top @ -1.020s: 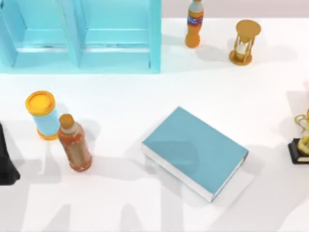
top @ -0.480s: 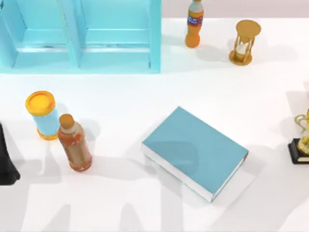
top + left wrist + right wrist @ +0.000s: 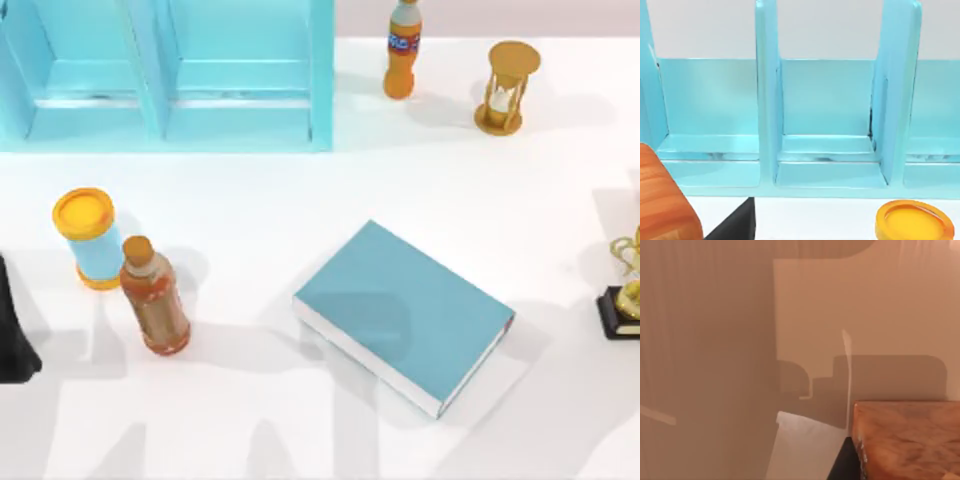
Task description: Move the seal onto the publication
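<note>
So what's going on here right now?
The left gripper has an orange-brown wooden object at its fingers at this moment. The teal book lies closed on the table, right of centre, with nothing on its cover. The left arm is at the table's left edge, near the orange-brown bottle and the yellow-lidded can.

A large closed book with a plain teal-blue cover and white page edges lies flat and turned at an angle on the white table, right of centre. To its left an orange-brown bottle with a tan cap stands just beside a light blue cylindrical can with a yellow lid, and a dark arm part sits at the left edge. Along the back are a light blue open cabinet, an orange soda bottle with a blue label and a golden hourglass, with a gold trophy on a black base at the right edge.
</note>
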Tool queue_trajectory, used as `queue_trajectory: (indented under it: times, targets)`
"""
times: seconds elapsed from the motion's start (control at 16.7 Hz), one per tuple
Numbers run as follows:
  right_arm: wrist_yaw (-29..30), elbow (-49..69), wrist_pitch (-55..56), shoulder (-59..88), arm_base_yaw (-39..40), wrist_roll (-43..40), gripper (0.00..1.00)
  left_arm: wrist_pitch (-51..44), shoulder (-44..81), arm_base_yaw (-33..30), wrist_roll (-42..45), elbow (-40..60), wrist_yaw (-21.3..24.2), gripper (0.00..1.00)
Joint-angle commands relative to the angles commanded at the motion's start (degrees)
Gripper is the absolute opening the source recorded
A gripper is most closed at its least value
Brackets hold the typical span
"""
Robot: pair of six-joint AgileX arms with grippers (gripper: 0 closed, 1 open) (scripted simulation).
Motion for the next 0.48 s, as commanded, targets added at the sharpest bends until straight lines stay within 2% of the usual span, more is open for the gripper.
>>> queue_trajectory:
  times: [0.48]
  targets:
    - [0.00, 0.00, 0.00, 0.00, 0.00, 0.00, 0.00, 0.00, 0.00, 0.00, 0.00, 0.00, 0.00, 1.00]
